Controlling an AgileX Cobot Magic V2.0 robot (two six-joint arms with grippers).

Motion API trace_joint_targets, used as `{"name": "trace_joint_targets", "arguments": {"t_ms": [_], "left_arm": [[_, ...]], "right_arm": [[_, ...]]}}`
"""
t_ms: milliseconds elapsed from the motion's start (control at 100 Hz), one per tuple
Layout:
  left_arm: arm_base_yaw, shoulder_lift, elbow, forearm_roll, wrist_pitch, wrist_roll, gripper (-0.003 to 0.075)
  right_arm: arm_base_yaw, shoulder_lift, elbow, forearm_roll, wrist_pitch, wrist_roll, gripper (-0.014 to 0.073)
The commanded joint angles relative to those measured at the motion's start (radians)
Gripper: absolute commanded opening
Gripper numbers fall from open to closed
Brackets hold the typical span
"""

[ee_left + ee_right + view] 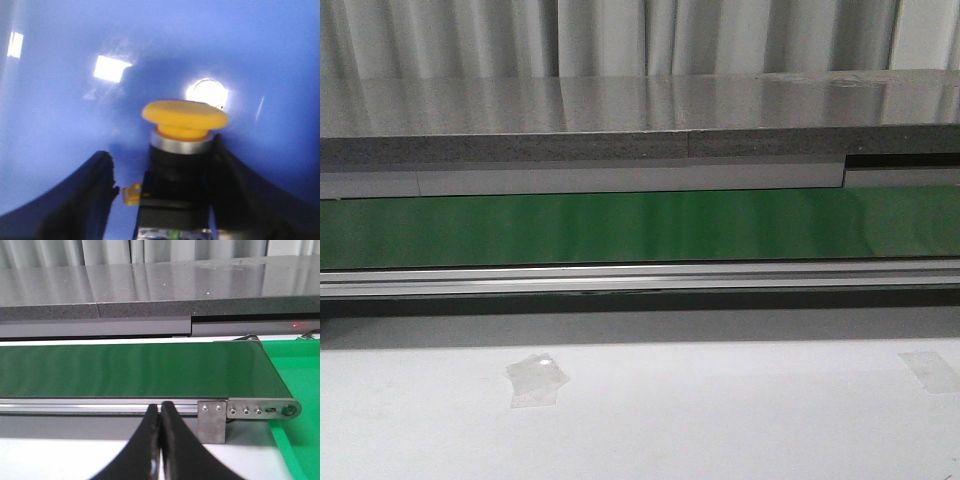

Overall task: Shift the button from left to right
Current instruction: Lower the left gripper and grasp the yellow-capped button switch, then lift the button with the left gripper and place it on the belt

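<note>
In the left wrist view the button shows its yellow-orange disc head, silver collar and black blocky body against a blue surface. My left gripper is open around it. One finger lies against the button's body. The other finger stands apart from it, with a gap and a small yellow tab between. My right gripper is shut with nothing in it, hanging before the green conveyor belt. The front view shows neither gripper nor the button.
A green conveyor belt with an aluminium rail runs across the front view, with a grey slab behind it. Tape patches lie on the white table. The belt's end bracket and a green area appear in the right wrist view.
</note>
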Motion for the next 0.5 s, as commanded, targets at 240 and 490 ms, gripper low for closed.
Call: {"name": "trace_joint_targets", "arguments": {"t_ms": [240, 490], "left_arm": [[0.001, -0.056, -0.027, -0.009, 0.001, -0.002, -0.0020], [0.001, -0.157, -0.031, -0.009, 0.003, -0.002, -0.0020]], "right_arm": [[0.002, -0.018, -0.015, -0.010, -0.085, -0.005, -0.0072], [0.002, -0.018, -0.015, -0.010, -0.085, -0.005, -0.0072]]}}
